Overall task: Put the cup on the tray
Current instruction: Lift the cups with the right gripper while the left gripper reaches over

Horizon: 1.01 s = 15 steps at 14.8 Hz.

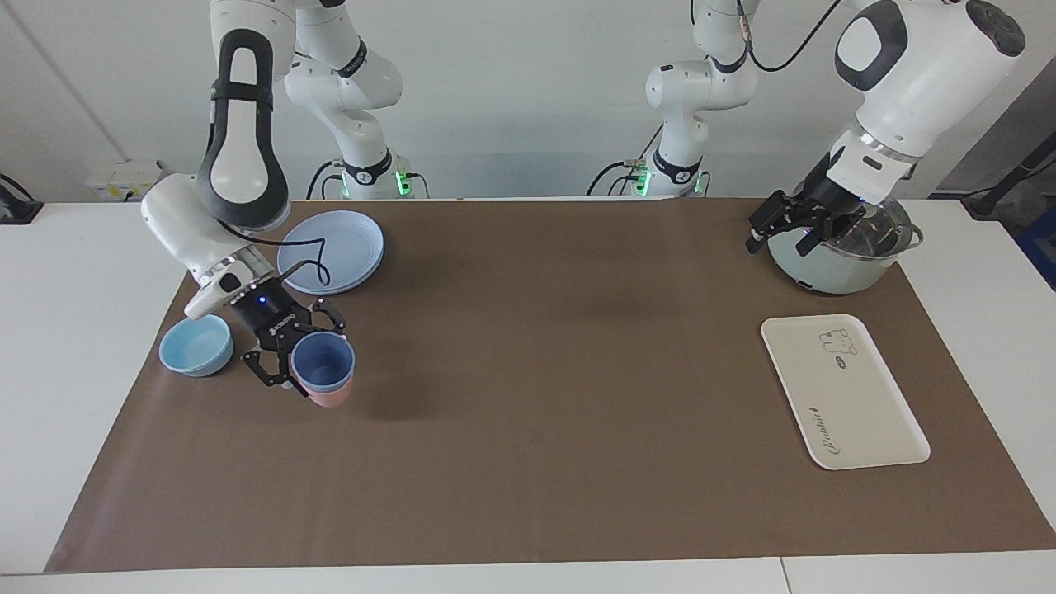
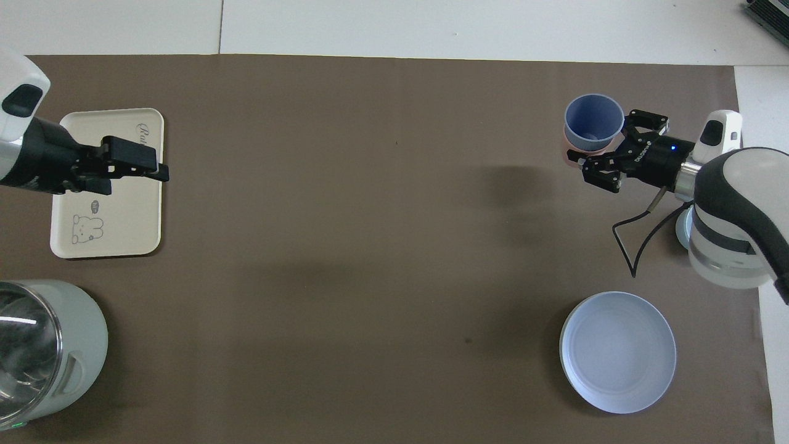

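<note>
**Cup in the right gripper's fingers, tray bare**

In the facing view, the right gripper (image 1: pixel 301 356) pinches the periwinkle cup (image 1: pixel 323 360) at 8 o'clock, over a pink tumbler (image 1: pixel 332 395). The left gripper (image 1: pixel 771 227) waits at 2 o'clock in front of the pot (image 1: pixel 833 268), fingers unreadable. The tray (image 1: pixel 843 391) lies at 4 o'clock.

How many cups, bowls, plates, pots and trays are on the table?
Cups: 2, a blue cup sitting in a pink cup
Bowls: 1, bowl
Plates: 1, plate
Pots: 1, pot
Trays: 1, tray
Total: 6
</note>
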Each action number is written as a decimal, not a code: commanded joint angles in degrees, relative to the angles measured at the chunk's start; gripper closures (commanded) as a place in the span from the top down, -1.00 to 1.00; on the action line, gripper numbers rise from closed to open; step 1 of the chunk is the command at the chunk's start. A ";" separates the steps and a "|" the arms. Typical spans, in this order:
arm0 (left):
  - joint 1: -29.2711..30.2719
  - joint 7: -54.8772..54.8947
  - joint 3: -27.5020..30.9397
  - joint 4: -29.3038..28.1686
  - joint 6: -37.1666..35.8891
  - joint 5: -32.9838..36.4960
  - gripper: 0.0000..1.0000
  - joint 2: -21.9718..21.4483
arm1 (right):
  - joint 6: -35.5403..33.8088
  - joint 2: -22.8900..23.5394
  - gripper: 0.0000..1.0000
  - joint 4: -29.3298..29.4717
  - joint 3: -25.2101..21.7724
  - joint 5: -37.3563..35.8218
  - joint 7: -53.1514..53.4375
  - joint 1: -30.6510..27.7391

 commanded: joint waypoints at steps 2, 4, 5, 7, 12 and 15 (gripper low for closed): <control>-9.25 -11.71 0.67 -6.03 11.72 -11.18 1.00 -1.91 | -0.21 -4.78 -1.00 -0.16 0.13 -17.03 18.05 3.78; -15.57 -18.04 0.67 -6.92 21.28 -14.18 0.99 -0.94 | -3.88 -5.22 -1.00 2.73 0.13 -28.89 27.91 6.16; -18.74 -20.33 0.67 -6.92 25.34 -15.32 0.94 0.02 | -7.21 -5.22 -1.00 4.83 0.13 -33.64 31.87 6.77; -24.02 -23.77 0.67 -6.92 32.29 -17.87 0.80 2.48 | -12.41 -5.31 -1.00 7.83 0.22 -40.51 38.47 8.70; -33.26 -28.60 0.76 -6.13 48.64 -20.61 0.51 8.11 | -15.06 -5.58 -1.00 8.98 0.22 -50.81 46.32 14.42; -36.16 -30.98 0.67 -4.99 53.66 -20.70 0.30 10.39 | -15.86 -5.84 -1.00 9.07 0.39 -55.65 46.59 15.82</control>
